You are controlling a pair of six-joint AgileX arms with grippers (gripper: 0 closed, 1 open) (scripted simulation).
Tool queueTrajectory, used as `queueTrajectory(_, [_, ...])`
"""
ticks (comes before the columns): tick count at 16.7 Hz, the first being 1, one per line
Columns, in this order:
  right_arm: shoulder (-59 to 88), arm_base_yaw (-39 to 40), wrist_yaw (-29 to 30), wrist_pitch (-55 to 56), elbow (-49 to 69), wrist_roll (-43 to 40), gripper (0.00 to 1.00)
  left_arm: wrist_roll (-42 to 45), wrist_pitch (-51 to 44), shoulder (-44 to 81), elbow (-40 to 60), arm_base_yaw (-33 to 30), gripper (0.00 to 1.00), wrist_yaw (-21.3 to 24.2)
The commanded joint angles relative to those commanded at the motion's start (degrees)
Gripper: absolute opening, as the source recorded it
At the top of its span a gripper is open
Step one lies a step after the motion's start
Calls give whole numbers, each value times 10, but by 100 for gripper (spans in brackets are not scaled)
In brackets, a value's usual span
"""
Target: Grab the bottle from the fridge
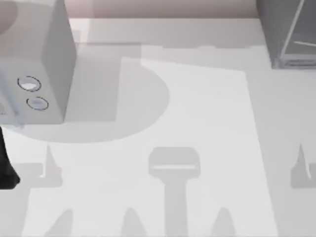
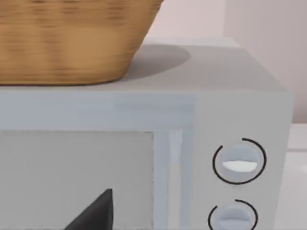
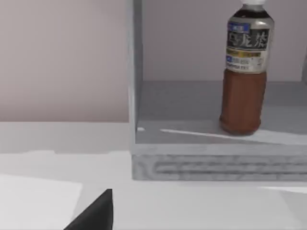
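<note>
Fingers [image 3: 96, 213] of my right arm show as one dark wedge tip low in the right wrist view, short of the fridge front; I cannot tell whether they are open or closed. Facing them is the large dark grey box-shaped fridge [image 3: 136, 72], open at the front; seen from above, the fridge [image 1: 289, 34] sits at the far right corner of the white table [image 1: 197, 148]. Inside the fridge, on its grey floor, stands the small round bottle [image 3: 242, 96] with brown contents, a dark label and a white cap; it is upright, well in from the fridge's side wall and apart from my right fingers. Well across the table from the fridge sits a paler grey box with two round dials [image 1: 44, 59]; a woven tan basket [image 2: 62, 38] rests on top of it. My left fingers [image 2: 96, 213], again one dark tip, point at that box's front; open or closed, I cannot tell.
</note>
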Motion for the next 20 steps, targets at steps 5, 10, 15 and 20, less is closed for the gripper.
queueTrajectory(5, [36, -14, -13, 36, 6, 0, 100, 0, 0, 0, 0, 0, 100, 0])
queueTrajectory(10, [217, -75, -69, 215, 32, 0, 100, 0, 0, 0, 0, 0, 100, 0])
queueTrajectory(15, [512, -156, -147, 468, 54, 4, 100, 0, 0, 0, 0, 0, 100, 0])
queueTrajectory(20, [787, -232, -222, 696, 74, 8, 100, 0, 0, 0, 0, 0, 100, 0])
